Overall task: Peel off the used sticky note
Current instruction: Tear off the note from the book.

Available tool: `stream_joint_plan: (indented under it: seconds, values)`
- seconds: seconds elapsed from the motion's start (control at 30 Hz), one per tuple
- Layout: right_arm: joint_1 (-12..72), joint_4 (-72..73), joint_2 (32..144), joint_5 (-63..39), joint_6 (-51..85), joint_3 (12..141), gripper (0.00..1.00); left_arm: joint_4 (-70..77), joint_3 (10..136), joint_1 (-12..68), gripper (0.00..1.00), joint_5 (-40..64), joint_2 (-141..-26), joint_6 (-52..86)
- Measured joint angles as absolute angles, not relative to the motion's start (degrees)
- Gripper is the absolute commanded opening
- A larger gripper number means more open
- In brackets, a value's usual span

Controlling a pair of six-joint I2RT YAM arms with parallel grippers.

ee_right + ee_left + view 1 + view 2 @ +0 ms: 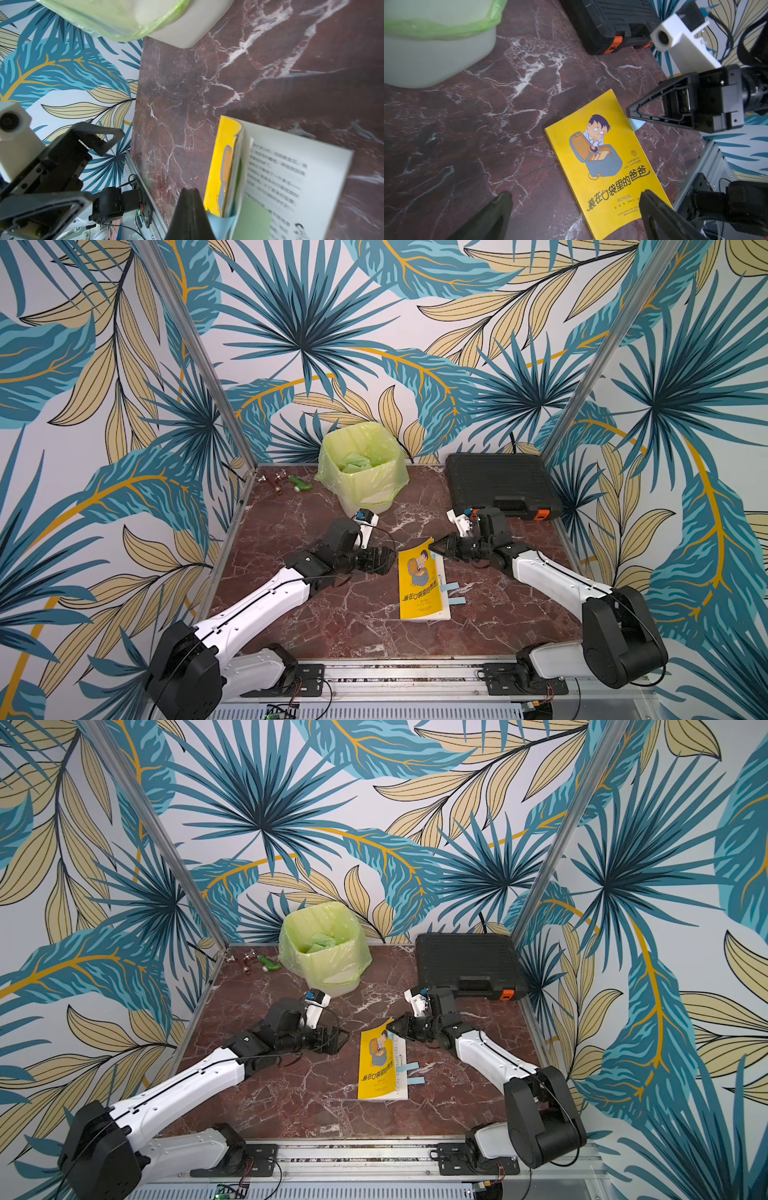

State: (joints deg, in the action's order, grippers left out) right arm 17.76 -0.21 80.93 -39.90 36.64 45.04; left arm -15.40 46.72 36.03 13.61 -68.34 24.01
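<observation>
A yellow book (419,585) (377,1071) lies on the marble table. My right gripper (433,546) (190,190) is shut at the book's far right corner. It pinches a light blue sticky note (636,124) (221,225) that comes out from between the pages. The cover (225,158) and top pages are lifted there, and a printed page (295,176) shows underneath. A green note (252,220) sits on that page. Two more light blue notes (452,587) (458,600) stick out of the book's right edge. My left gripper (388,558) (576,193) stands open just left of the book and holds nothing.
A white waste bin lined with a green bag (365,485) stands at the back middle, with paper scraps inside. A black tool case (498,483) fills the back right corner. Small fittings and a green piece (286,483) lie at the back left. Patterned walls close in both sides.
</observation>
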Motion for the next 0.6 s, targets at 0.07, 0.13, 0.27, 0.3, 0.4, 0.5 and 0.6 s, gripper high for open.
stream_joint_plan:
  seconds: [0.07,0.13,0.27,0.3,0.4,0.5,0.6]
  values:
    - [18.9,0.58,82.59,-39.94,37.56,46.57,0.0,-14.13,45.87,37.32,1.0,14.61,-68.16,24.23]
    - [19.86,1.67,84.73,-39.99,38.44,47.59,0.0,-13.06,44.93,38.57,1.0,15.09,-67.81,24.6]
    - [21.61,4.54,89.08,-40.53,40.86,48.64,0.0,-11.0,43.24,41.17,1.0,15.09,-67.4,25.58]
    - [22.02,5.45,89.91,-40.71,41.56,48.88,0.0,-10.68,42.96,41.6,1.0,14.79,-67.4,25.89]
    - [23.16,8.1,92.03,-41.23,43.51,49.95,0.0,-8.97,41.93,42.57,0.99,13.63,-67.4,27.18]
    - [24.25,10.79,93.54,-41.87,45.34,51.09,0.0,-6.83,40.6,43.18,0.98,12.08,-67.4,28.75]
    - [24.97,12.36,94.19,-42.06,46.44,51.64,0.0,-4.91,39.55,43.77,0.95,10.07,-67.42,30.44]
